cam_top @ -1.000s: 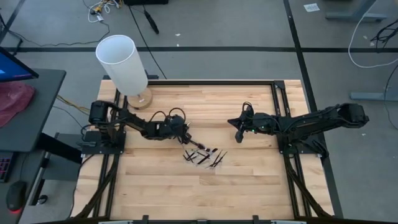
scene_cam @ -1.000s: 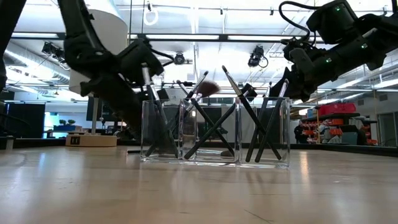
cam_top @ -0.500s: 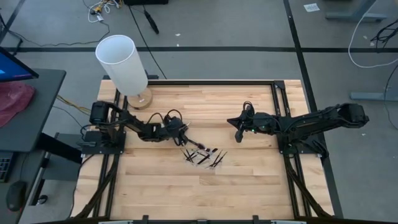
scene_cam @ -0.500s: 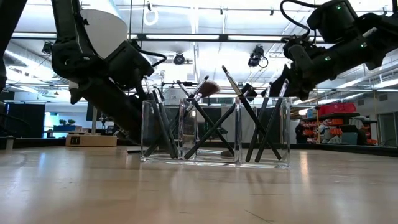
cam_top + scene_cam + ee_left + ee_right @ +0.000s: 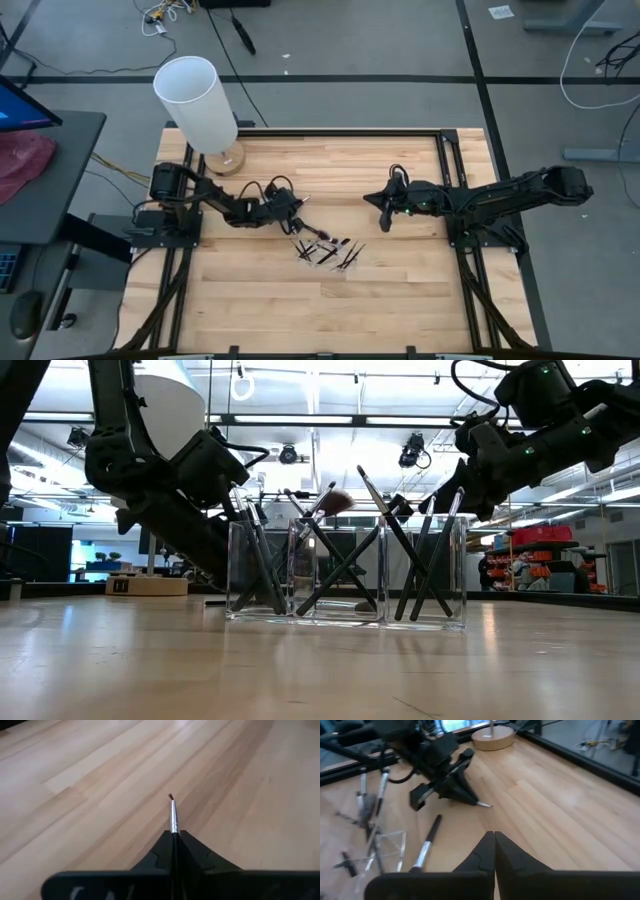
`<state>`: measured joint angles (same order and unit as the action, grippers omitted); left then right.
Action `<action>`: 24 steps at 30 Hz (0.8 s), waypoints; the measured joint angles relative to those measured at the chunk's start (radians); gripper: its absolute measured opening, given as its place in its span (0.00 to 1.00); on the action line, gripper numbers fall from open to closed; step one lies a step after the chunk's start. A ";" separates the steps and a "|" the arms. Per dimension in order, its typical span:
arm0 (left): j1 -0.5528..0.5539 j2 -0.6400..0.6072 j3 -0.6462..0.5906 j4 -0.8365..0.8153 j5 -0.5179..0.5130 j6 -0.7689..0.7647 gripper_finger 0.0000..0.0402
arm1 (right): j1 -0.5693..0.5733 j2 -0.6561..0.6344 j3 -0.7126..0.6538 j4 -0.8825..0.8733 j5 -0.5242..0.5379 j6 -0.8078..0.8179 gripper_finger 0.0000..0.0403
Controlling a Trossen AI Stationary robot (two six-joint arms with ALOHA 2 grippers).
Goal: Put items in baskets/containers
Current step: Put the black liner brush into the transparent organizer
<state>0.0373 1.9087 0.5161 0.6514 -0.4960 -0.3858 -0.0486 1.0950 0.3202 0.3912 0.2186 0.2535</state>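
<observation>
White cylinder point(image 5: 197, 101) on a round wooden base point(image 5: 228, 160): standing at the far left corner of the bench point(image 5: 400, 300); no lettering readable on it. Left tool point(image 5: 297, 207): sitting low over the bench just left of centre, fingers point(image 5: 192, 856) pressing together on a thin brush point(image 5: 173, 815) with a silver ferrule and a small dark tip, the tip projecting forward past the fingers above bare wood; the right wrist view is showing the same brush tip poking out of that tool point(image 5: 465, 795). One more brush point(image 5: 426, 845), black-handled with a silver ferrule, is lying flat on the wood between the two tools, as the right wrist view is showing. Clear holder point(image 5: 345, 570): standing near bench centre, just right of the left tool, three compartments showing in the low view, each carrying black brushes point(image 5: 330, 565) leaning crosswise, one with a reddish-brown fluffy head point(image 5: 338, 501); no brand or label legible. Right tool point(image 5: 383, 215): hovering right of centre, well apart from the holder, fingers point(image 5: 487, 851) pressing fully together and gripping nothing.
</observation>
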 joint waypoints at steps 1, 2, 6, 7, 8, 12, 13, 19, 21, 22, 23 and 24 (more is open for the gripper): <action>0.003 0.000 -0.001 0.008 0.004 0.005 0.04 | 0.000 0.000 0.000 0.000 -0.014 0.000 0.01; 0.005 0.000 -0.003 0.017 0.009 0.010 0.04 | 0.000 0.000 0.000 0.000 -0.023 0.000 0.01; 0.009 -0.018 -0.004 0.032 0.043 0.032 0.04 | 0.000 0.000 0.000 0.000 -0.062 0.000 0.01; 0.009 -0.031 -0.004 0.028 0.051 0.038 0.04 | 0.000 0.000 0.000 0.001 -0.070 0.000 0.01; 0.009 -0.046 -0.004 0.022 0.054 0.050 0.04 | 0.000 0.000 0.000 0.001 -0.080 0.000 0.01; 0.019 -0.120 -0.010 -0.007 0.062 0.104 0.03 | 0.000 0.000 0.000 0.012 -0.081 0.000 0.01; 0.024 -0.139 -0.007 -0.004 0.061 0.111 0.03 | 0.000 0.000 0.000 0.016 -0.081 0.000 0.01; 0.041 -0.230 -0.005 0.002 0.041 0.159 0.03 | 0.000 0.000 0.000 0.031 -0.081 0.000 0.01; 0.040 -0.268 -0.003 0.013 0.039 0.185 0.04 | 0.000 0.000 0.000 0.033 -0.081 0.000 0.01; 0.040 -0.282 -0.003 0.020 0.040 0.195 0.04 | 0.000 0.000 0.000 0.035 -0.080 0.000 0.01; 0.040 -0.301 -0.003 0.018 0.039 0.212 0.03 | 0.000 0.000 0.000 0.038 -0.077 0.000 0.01; 0.041 -0.324 -0.003 0.016 0.036 0.225 0.03 | 0.000 0.000 0.000 0.041 -0.073 0.000 0.01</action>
<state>0.0779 1.5851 0.5129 0.6673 -0.4599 -0.1612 -0.0486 1.0950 0.3206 0.4318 0.1454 0.2535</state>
